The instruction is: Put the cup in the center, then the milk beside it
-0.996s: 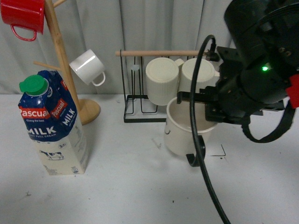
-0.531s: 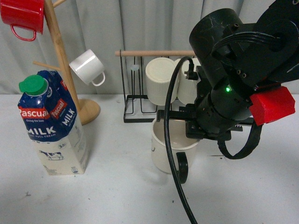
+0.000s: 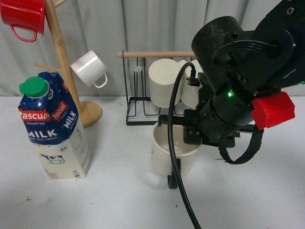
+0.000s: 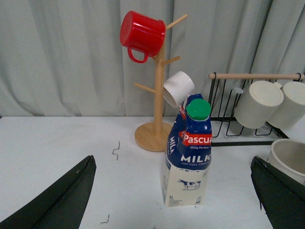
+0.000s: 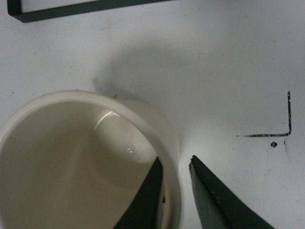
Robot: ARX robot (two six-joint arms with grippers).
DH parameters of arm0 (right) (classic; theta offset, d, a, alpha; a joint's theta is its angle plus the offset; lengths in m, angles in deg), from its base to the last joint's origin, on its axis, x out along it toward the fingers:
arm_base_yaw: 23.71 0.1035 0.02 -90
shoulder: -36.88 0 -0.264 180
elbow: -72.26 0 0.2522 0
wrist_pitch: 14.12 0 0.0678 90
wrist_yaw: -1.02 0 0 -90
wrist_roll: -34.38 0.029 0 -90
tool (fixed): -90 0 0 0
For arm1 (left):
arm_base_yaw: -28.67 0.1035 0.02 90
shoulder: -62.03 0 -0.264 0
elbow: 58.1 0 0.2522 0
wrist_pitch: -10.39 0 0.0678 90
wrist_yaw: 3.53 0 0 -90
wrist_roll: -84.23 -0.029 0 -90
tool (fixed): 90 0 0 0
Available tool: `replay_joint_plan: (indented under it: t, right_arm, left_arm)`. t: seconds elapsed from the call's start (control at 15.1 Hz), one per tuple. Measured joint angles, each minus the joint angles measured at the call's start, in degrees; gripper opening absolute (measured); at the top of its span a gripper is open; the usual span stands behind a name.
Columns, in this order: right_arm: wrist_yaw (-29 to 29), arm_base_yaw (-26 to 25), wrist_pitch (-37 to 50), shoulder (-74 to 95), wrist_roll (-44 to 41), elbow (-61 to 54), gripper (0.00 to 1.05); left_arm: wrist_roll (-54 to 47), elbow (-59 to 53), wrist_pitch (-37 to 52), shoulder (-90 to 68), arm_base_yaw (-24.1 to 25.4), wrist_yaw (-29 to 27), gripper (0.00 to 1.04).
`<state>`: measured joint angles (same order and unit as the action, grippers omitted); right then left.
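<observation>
The cup is a wide cream mug with a black handle low at its front, near the table's middle. My right gripper is opening at its rim, one finger inside and one outside, as the right wrist view shows on the cup. The milk, a blue and cream carton with a green cap, stands upright at the left; it also shows in the left wrist view. My left gripper is open and empty, well back from the milk.
A wooden mug tree holds a red mug and a small white mug behind the milk. A black rack with two ribbed cream mugs stands behind the cup. A black corner mark is on the table.
My right gripper has moved left and lower with the cup, from in front of the rack toward the table's middle. The milk has not moved.
</observation>
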<state>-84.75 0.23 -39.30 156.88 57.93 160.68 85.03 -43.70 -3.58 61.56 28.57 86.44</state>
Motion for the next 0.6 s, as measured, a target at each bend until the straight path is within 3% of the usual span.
replay_joint_plan:
  t: [0.2, 0.4, 0.46, 0.53, 0.6]
  right_arm:
    - [-2.1, -0.8, 1.8, -0.6, 0.0, 0.1, 0.54]
    - [-5.9, -2.8, 14.9, -11.5, -0.7, -6.6, 0.89]
    - [-2.5, -2.9, 27.7, -16.3, -3.3, -10.9, 0.91]
    - [7.0, -3.9, 42.3, -23.3, -10.3, -18.8, 0.78]
    - [10.7, -5.9, 48.4, -30.8, -15.6, -26.5, 0.68]
  left_arm:
    - [0.0, 0.0, 0.0, 0.0, 0.0, 0.0, 0.98]
    - [0.0, 0.0, 0.0, 0.0, 0.0, 0.0, 0.98]
    - [0.0, 0.0, 0.0, 0.0, 0.0, 0.0, 0.98]
    - [0.0, 0.0, 0.0, 0.0, 0.0, 0.0, 0.98]
    - [0.0, 0.0, 0.0, 0.0, 0.0, 0.0, 0.98]
